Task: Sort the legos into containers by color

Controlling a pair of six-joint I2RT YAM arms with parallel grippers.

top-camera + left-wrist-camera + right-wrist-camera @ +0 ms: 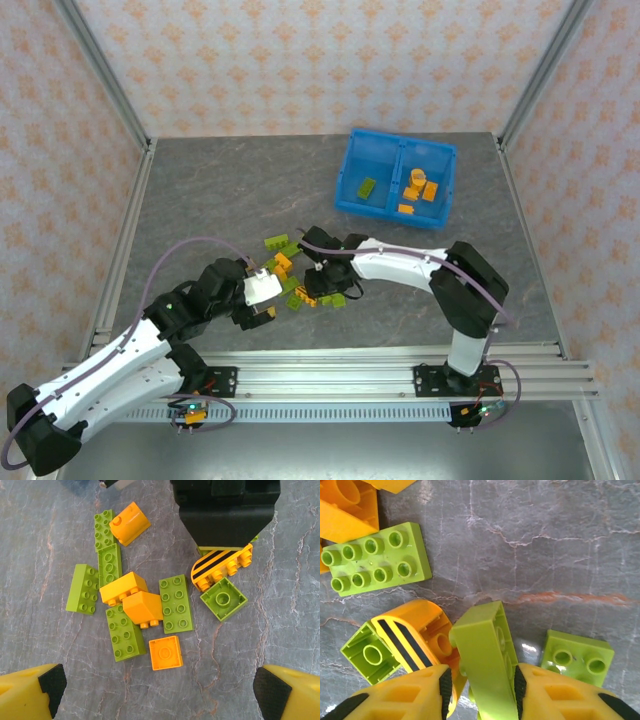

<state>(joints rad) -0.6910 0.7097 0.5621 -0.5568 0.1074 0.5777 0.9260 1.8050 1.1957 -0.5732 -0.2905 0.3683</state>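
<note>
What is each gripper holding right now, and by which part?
The right gripper is still part open around a lime green brick turned on edge, not yet gripped across its studded face and underside. The left gripper is open, holding nothing.

left wrist view: green legos 6, orange legos 5 | top: bin compartments 2
</note>
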